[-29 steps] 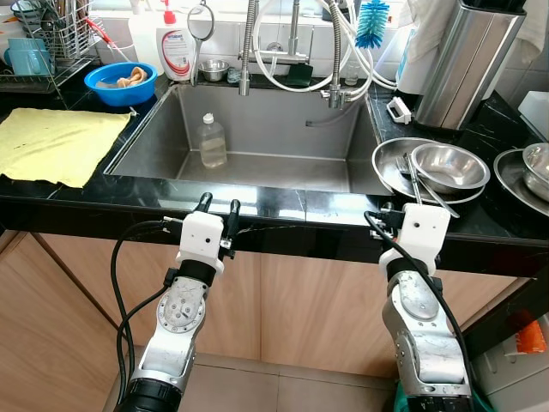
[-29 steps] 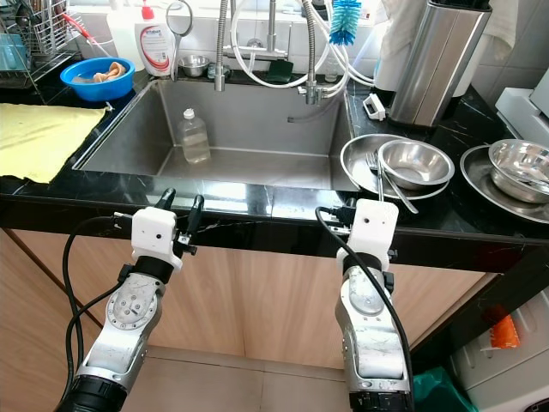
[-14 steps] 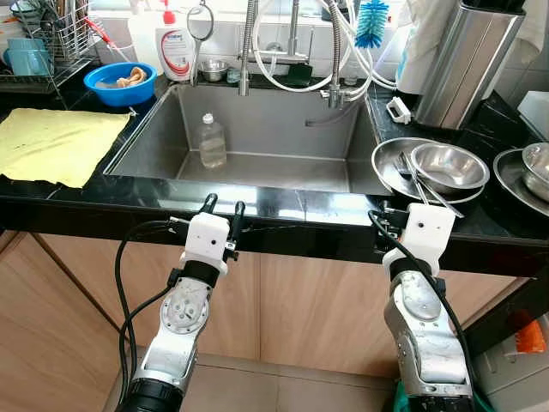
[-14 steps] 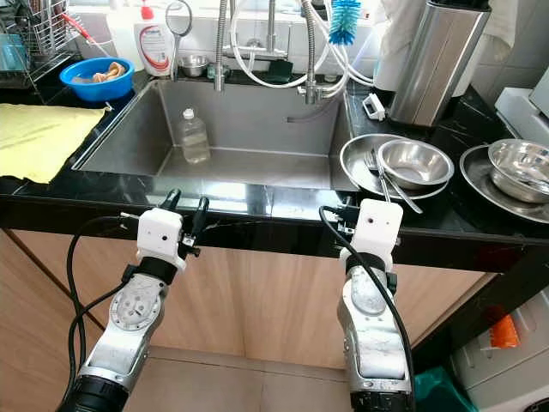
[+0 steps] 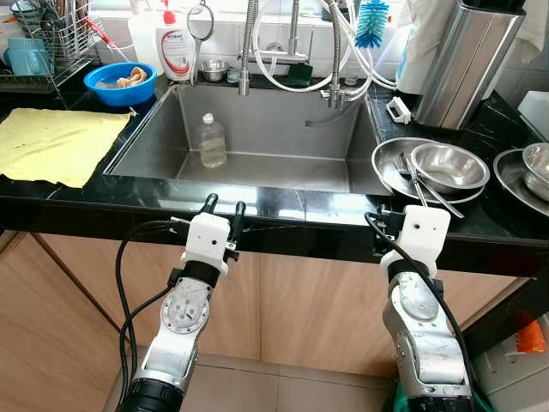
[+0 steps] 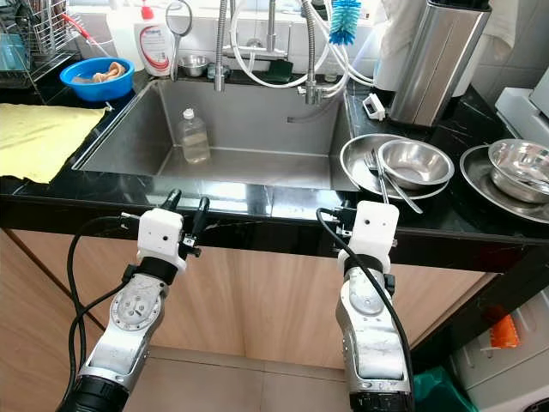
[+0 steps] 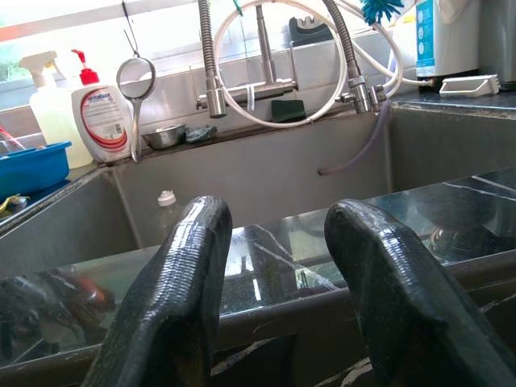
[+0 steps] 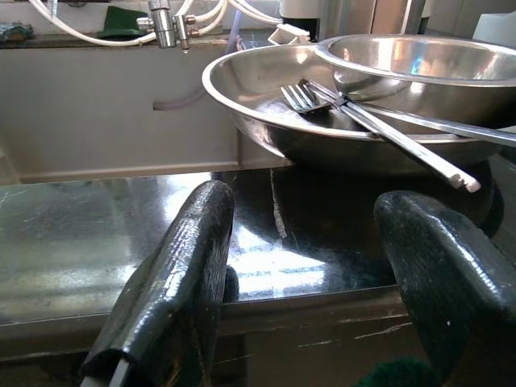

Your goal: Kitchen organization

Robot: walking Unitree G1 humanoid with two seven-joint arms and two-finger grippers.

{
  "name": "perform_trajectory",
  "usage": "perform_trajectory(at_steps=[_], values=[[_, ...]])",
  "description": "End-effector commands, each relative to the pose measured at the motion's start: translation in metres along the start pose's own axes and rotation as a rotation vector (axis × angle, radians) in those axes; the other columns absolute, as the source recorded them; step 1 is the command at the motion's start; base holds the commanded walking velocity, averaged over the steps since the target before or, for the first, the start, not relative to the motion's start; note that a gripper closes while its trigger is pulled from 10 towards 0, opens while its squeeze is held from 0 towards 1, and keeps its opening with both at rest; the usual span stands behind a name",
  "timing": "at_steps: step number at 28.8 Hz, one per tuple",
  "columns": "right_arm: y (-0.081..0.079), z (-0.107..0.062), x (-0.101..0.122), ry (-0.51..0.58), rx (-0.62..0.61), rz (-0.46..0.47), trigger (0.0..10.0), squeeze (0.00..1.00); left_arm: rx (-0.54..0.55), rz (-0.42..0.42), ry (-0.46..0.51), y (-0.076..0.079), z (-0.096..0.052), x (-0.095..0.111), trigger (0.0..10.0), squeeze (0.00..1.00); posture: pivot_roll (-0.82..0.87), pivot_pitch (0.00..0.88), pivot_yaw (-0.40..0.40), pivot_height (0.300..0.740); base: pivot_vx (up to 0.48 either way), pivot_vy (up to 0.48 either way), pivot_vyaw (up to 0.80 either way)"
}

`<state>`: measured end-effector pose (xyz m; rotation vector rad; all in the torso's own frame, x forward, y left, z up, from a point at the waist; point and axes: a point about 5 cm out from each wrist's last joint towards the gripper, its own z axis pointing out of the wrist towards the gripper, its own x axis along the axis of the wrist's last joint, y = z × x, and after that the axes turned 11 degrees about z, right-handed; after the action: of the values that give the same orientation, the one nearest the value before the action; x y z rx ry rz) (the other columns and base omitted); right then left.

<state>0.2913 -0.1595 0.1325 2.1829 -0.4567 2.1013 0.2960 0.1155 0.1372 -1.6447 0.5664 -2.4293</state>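
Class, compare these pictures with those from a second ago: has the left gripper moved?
Yes, slightly. The left gripper has shifted a little toward the robot's right along the counter edge, judged against the bottle in the sink.

bottle [image 5: 211,142] in sink [image 5: 283,129], bowls [image 5: 449,165] right

— What is the glossy black marble-veined stone counter [image 5: 283,206] like?
— Polished, mirror-bright; the brushed steel sink basin [image 5: 274,129] looks duller.
— And beside me?
— Shiny steel round bowls [image 8: 419,68]; a matt yellow cloth [image 5: 56,142]; my smooth black rubbery fingers [image 7: 173,290]; matt wooden cabinet fronts [image 5: 309,300].
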Motion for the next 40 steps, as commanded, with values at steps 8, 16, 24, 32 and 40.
perform_trajectory(at_steps=[8,16,24,32,40], values=[[0.0,-0.001,0.006,0.033,-0.012,0.005,10.0,0.0,-0.017,0.007,-0.008,0.003,-0.002,-0.003,10.0,0.0,-0.14,0.0,-0.038,0.706,0.0,0.0,0.0],[0.002,-0.002,0.011,0.076,-0.049,0.016,10.0,0.0,-0.029,0.013,-0.002,0.005,-0.002,-0.003,10.0,0.0,-0.14,0.0,-0.036,0.706,0.0,0.0,0.0],[0.003,-0.005,0.014,0.104,-0.072,0.021,10.0,0.0,-0.03,0.015,-0.003,0.005,-0.002,-0.003,10.0,0.0,-0.14,0.0,-0.041,0.706,0.0,0.0,0.0],[0.004,-0.004,0.016,0.115,-0.077,0.022,10.0,0.0,-0.027,0.015,-0.003,0.005,-0.002,-0.003,10.0,0.0,-0.14,0.0,-0.042,0.706,0.0,0.0,0.0],[0.004,-0.002,0.02,0.132,-0.075,0.027,10.0,0.0,-0.024,0.016,-0.003,0.004,-0.001,-0.003,10.0,0.0,-0.14,0.0,-0.041,0.706,0.0,0.0,0.0]])
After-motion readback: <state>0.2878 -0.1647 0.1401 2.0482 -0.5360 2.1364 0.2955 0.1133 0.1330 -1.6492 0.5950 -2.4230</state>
